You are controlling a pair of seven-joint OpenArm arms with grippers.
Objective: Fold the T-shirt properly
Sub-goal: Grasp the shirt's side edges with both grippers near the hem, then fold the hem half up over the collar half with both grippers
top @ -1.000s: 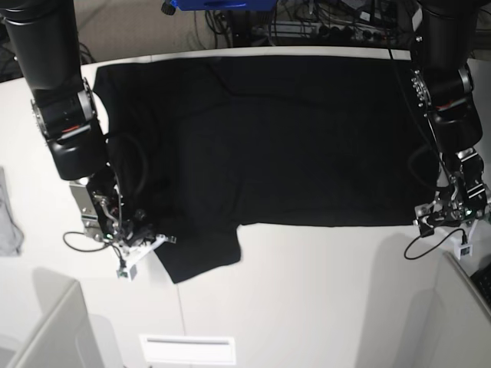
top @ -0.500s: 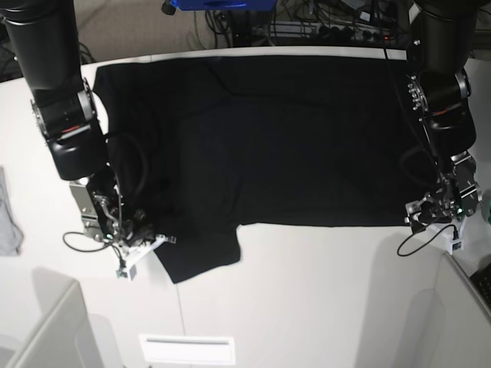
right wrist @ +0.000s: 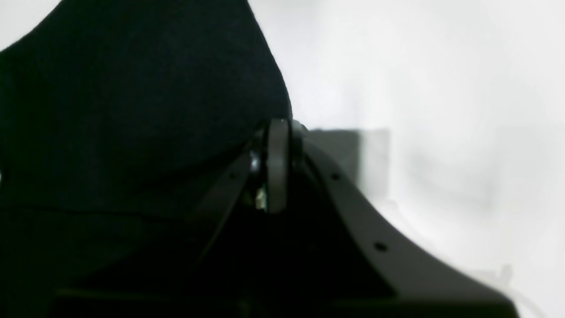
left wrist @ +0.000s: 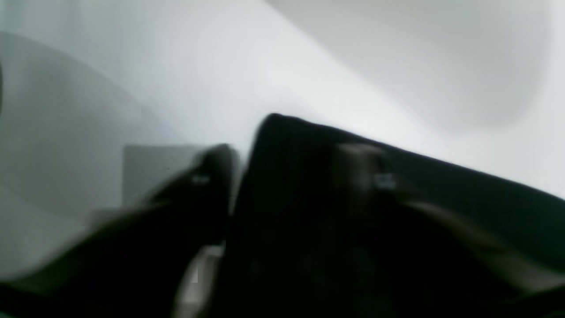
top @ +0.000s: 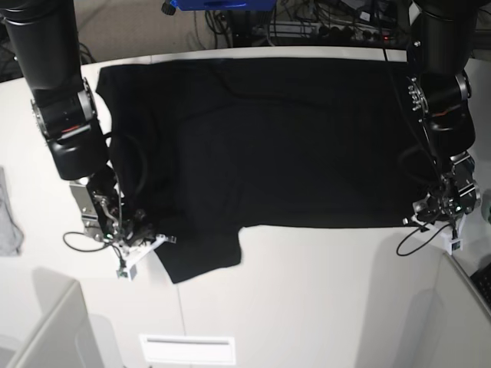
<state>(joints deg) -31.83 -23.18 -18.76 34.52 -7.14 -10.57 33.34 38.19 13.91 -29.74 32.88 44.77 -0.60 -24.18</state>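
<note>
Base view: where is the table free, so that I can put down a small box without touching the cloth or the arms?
The white table is bare in front of the T-shirt, between its front edge and the near table edge. It is crowded at both front corners, where the right tool and the left tool sit at the cloth.

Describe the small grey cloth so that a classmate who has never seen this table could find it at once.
Start from the white table, mostly covered by the big black T-shirt. Go to the table's far left edge in the base view, beyond the right arm. The grey cloth lies there alone, pale and small, apart from the shirt.
</note>
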